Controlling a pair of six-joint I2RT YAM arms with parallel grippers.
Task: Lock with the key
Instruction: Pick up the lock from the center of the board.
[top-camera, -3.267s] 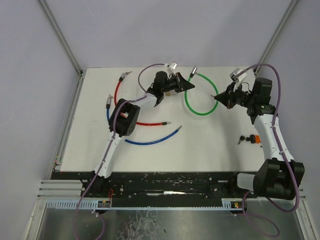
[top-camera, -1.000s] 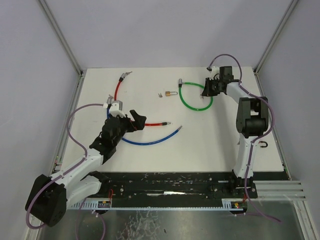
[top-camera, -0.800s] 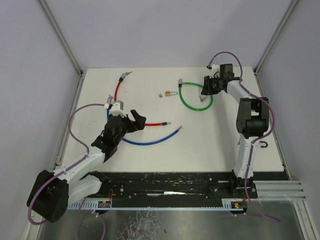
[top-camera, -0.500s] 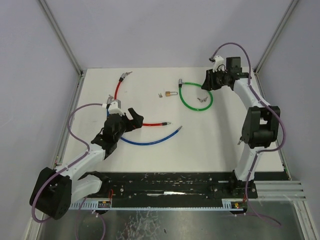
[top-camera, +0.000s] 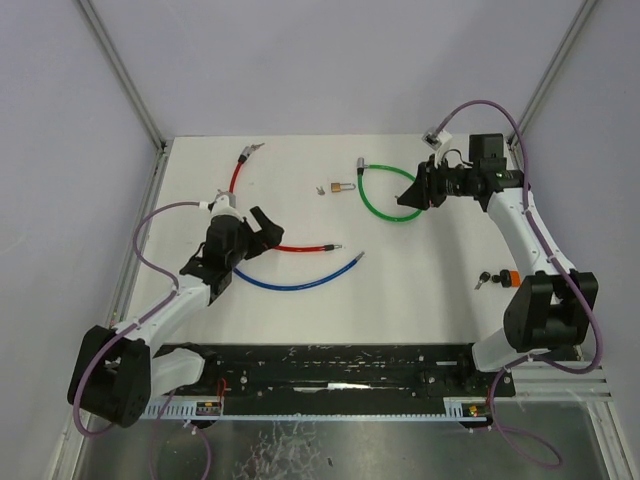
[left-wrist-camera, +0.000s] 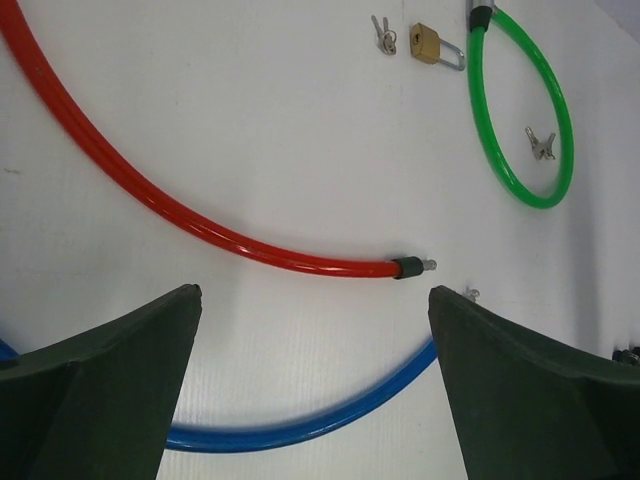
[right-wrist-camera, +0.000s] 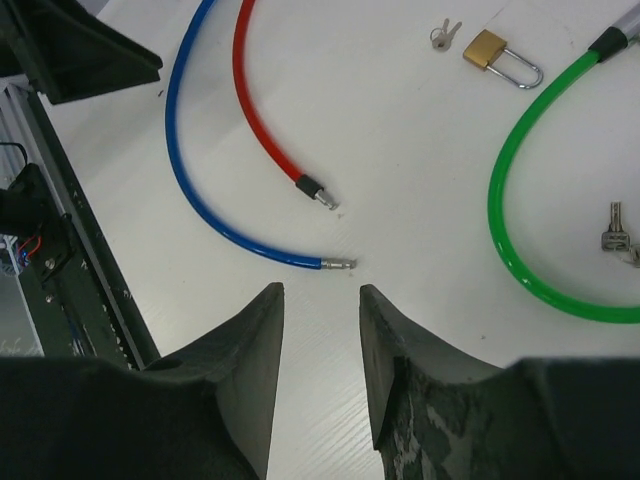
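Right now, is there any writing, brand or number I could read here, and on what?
None can be read.
Any stamp on the padlock or the keys beside it is too small to tell.
The red cable, blue cable and green cable show no print.

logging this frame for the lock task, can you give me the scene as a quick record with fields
padlock: brass, lying flat on the table
keys by padlock: loose, just beside it
keys in loop: lying inside the green cable's curve
green cable: curved loop, not threaded through the padlock
red cable: loose on the table
blue cable: loose, next to the red one
left gripper: open, empty, over the red and blue cables
right gripper: open, empty
status: no key or lock held now
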